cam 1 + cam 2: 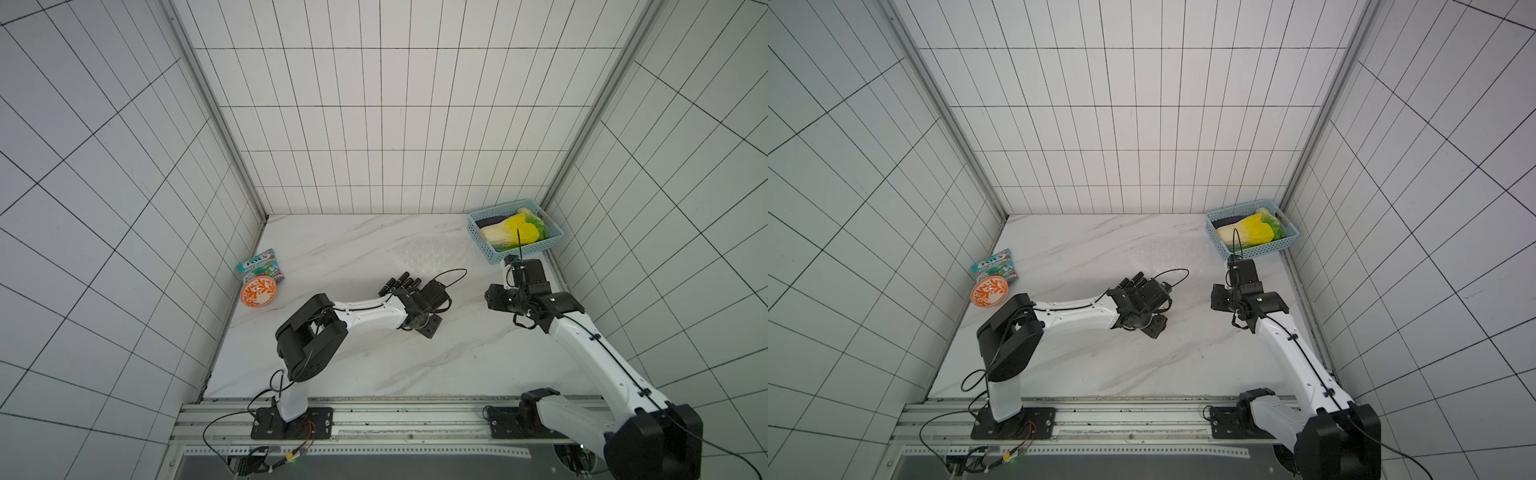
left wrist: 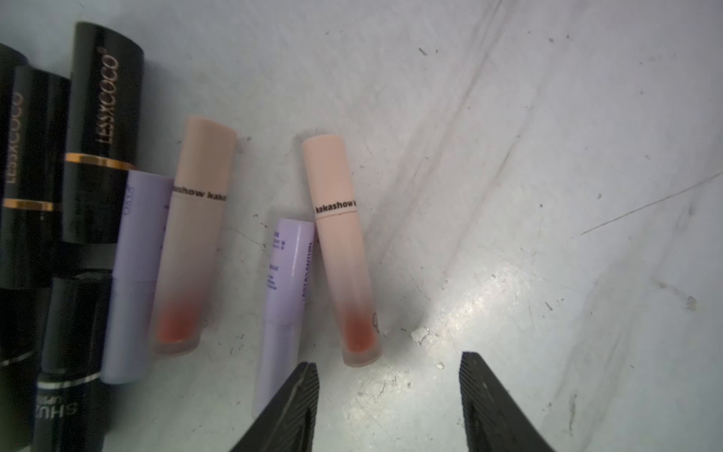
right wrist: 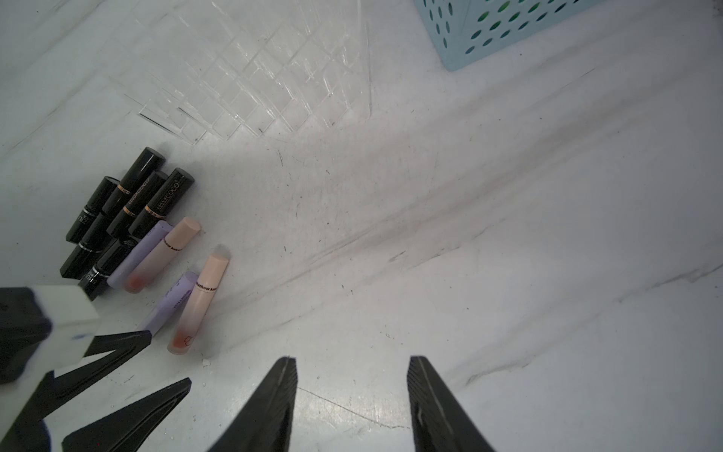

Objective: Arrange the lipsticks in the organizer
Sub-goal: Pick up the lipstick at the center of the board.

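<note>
These lipsticks [image 3: 160, 203] look light, hard and roll-happy, so I'd pinch the peach tube [image 2: 339, 250] mid-barrel; left pincer [image 2: 388, 360] and right pincer [image 3: 352, 358] both gape apart, empty.

The left arm [image 1: 365, 316] rises from its base to a folded elbow. Its white forearm then runs almost level out to a black wrist [image 1: 415, 309], which bends down over the left tool [image 2: 389, 362]. That tool's jaws stand apart, and its two ribbed black fingers [image 2: 289, 411] taper to blunt tips.

The right arm [image 1: 582, 349] runs from its base to a sharply bent elbow, then back in over the table, with its wrist block [image 1: 528, 299] turned down. The right tool [image 3: 352, 359] also has its jaws parted, somewhat narrower than the left tool's. Its dark fingers [image 3: 266, 411] slant in toward each other.

In the right wrist view, the left tool's fingers sit just off to one side of the right tool, near but not touching it.
</note>
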`<action>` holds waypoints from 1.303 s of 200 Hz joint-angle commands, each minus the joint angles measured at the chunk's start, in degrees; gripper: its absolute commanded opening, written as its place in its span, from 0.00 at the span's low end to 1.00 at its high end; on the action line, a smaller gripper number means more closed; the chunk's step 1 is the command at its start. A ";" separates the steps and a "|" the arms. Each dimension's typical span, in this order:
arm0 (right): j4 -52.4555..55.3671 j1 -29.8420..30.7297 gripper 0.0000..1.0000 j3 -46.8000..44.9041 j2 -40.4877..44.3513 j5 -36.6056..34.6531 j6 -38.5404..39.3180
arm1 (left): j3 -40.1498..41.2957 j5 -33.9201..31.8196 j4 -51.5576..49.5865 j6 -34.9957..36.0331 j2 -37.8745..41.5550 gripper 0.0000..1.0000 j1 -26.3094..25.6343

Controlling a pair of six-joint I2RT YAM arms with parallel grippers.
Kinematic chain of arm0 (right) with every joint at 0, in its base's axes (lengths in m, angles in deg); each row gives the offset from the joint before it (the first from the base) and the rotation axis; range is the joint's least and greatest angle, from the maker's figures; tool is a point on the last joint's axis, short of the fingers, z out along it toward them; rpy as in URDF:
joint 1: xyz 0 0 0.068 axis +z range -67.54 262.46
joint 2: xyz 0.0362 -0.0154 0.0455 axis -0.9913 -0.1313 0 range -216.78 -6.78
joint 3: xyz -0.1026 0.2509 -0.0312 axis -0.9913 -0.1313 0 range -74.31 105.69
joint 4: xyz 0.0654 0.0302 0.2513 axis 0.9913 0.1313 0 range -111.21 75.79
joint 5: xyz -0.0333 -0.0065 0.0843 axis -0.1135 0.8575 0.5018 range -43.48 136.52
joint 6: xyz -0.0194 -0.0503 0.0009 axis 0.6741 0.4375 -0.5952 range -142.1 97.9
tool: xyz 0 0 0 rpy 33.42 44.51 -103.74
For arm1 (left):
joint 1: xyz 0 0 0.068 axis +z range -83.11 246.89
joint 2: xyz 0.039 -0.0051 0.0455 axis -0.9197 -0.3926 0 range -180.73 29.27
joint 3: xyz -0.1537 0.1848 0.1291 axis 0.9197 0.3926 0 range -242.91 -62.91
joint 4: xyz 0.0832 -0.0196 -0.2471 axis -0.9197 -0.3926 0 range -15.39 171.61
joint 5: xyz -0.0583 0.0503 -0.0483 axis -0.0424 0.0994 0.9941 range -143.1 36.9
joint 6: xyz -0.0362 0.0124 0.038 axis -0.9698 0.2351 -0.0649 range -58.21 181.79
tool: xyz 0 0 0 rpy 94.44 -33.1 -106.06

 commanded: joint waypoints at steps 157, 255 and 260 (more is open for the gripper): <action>-0.67 -0.80 0.47 -2.13 3.22 2.07 -1.19 | -4.85 1.62 0.02 3.79 -7.29 0.31 3.07; 2.42 -0.98 0.56 0.20 5.28 12.29 -1.33 | 1.51 -0.09 -0.77 5.14 6.08 0.11 1.10; 3.03 -0.98 0.59 0.74 5.42 14.11 -1.29 | 2.46 0.26 -0.76 5.32 7.79 0.11 0.93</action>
